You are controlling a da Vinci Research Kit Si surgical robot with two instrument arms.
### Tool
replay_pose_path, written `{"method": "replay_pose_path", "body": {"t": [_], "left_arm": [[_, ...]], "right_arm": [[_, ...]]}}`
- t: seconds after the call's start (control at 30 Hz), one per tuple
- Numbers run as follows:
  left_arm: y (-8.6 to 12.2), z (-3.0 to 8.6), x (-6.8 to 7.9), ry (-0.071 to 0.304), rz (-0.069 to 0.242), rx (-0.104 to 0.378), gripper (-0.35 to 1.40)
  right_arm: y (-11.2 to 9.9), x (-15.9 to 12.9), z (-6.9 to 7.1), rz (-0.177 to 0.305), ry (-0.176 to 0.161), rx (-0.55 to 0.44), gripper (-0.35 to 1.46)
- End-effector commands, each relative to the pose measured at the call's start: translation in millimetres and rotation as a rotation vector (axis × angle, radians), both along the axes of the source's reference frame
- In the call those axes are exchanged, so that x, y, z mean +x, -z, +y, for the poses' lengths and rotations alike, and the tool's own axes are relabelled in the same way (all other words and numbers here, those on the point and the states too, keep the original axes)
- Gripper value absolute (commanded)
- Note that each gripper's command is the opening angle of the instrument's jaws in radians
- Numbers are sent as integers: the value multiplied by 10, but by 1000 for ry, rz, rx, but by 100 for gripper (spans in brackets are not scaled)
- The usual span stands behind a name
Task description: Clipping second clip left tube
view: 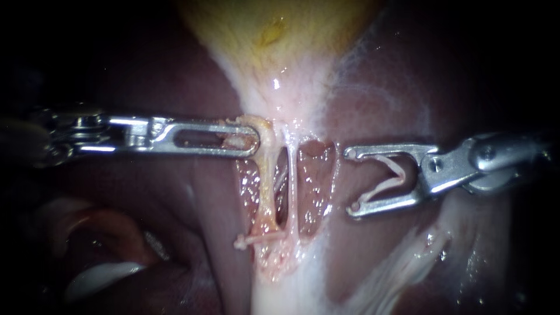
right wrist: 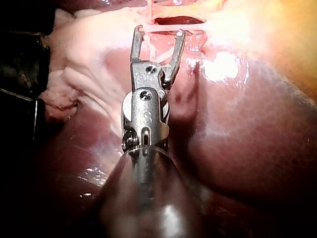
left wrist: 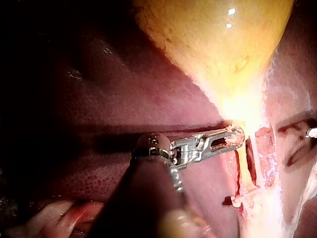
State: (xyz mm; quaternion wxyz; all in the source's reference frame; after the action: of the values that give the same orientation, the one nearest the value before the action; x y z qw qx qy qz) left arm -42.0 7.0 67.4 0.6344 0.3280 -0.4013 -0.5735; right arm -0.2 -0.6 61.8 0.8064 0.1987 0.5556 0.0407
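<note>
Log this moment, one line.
left instrument: grips pale tissue; right instrument: holds open white clip; pale left tube: one closed white clip on

The right instrument (right wrist: 158, 30) held a pale clip (right wrist: 159, 48) between its spread jaws above the dark red liver (right wrist: 247, 129); a thin tube (right wrist: 166, 15) lay just beyond at its twelve o'clock, the yellow gallbladder (right wrist: 297, 29) toward two o'clock.

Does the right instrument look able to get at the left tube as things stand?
Probably not straight on: the right tube stands between the right instrument, with its loaded clip, and the left tube. The left instrument grips tissue at that tube's top, away from the approach.
</note>
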Motion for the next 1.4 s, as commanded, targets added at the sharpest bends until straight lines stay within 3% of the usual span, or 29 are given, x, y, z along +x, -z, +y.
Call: {"method": "replay_pose_path", "body": {"t": [0.03,0.27,0.4,0.57,0.77,1.07,1.4], "left_arm": [[0,0,0,0,0,0,-35],[8,5,10,-6,-6,6,-35],[25,11,27,0,0,9,-35],[51,9,40,15,2,10,-35],[68,4,42,21,-1,12,-35],[68,3,42,20,-2,12,-35],[68,3,41,21,-1,12,-35]], "right_arm": [[0,0,0,0,0,0,50],[0,0,0,0,0,0,50],[0,0,0,0,0,0,50],[0,0,0,0,0,0,50],[0,1,0,0,0,0,50],[-7,16,-5,-6,-9,6,50],[-38,58,-31,-20,-22,63,50]]}}
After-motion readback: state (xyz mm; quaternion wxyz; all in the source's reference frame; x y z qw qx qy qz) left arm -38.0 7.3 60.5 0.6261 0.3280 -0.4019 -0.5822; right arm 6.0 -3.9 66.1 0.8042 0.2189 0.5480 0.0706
